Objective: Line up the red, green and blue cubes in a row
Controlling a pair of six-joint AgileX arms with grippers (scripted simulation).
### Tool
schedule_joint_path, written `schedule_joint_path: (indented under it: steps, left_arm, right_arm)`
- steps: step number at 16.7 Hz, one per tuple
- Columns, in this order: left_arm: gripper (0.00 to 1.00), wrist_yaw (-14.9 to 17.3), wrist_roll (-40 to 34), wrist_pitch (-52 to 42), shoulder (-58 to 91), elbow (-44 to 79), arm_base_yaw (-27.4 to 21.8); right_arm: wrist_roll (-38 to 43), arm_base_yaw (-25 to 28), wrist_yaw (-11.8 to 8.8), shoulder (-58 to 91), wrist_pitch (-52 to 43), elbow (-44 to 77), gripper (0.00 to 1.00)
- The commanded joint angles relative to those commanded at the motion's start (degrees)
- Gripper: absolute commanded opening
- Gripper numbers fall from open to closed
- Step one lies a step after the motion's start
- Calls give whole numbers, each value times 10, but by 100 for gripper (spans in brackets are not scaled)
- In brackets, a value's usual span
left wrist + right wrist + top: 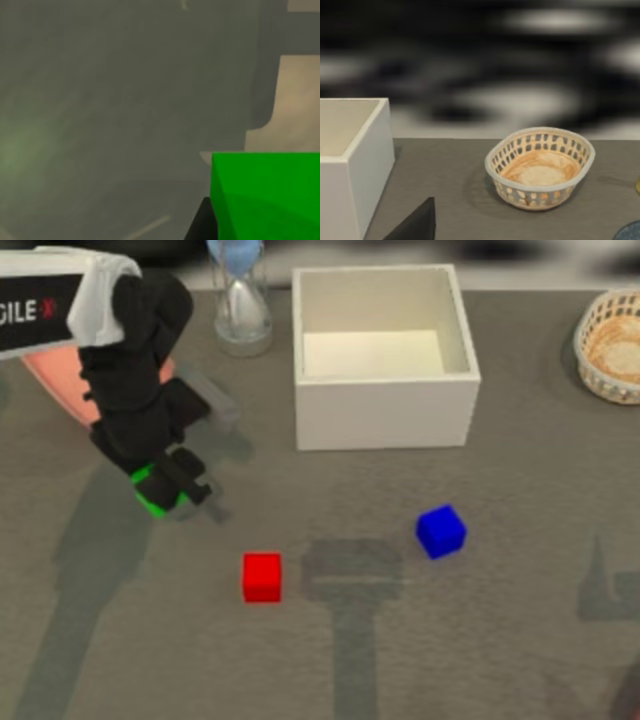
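**Our left claw holds the green cube over the grey tabletop**

The tabletop [520, 570] is a matt grey surface with soft darker streaks, and the shadows of our arms fall across it. Behind its far edge the room is only a blur of black and white patches, as the right wrist view shows.

Our left claw [168, 488] hangs over the left part of the tabletop and is closed on the green cube [152, 492]. From above only a small bright green part shows between the black fingers. In the left wrist view the cube fills one corner as a plain, flat green block with sharp edges, above the grey surface.

The red cube [262, 576] lies on the tabletop to the right of the left claw and a little nearer to the front edge. It is plain bright red and sits square. The blue cube [441, 531] lies farther to the right, well apart from the red one, deep blue and turned at an angle.

Behind the cubes stands an open white box [385, 415]. An hourglass [241, 300] stands just beside its left wall, behind the left claw. A woven basket [612, 345] rests at the far right.

Our right arm is out of the top view; we cannot tell the state of its claw.
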Motion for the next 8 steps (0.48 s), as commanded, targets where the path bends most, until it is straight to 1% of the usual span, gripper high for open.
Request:
schedule_joint_path:
  steps: [3, 8]
  left_arm:
    - [0, 0, 0, -40, -23, 24, 3]
    - [0, -1, 1, -40, -22, 25, -1]
  right_arm:
    - [0, 0, 0, 0, 0, 0, 100]
    - [0, 0, 0, 0, 0, 0, 100]
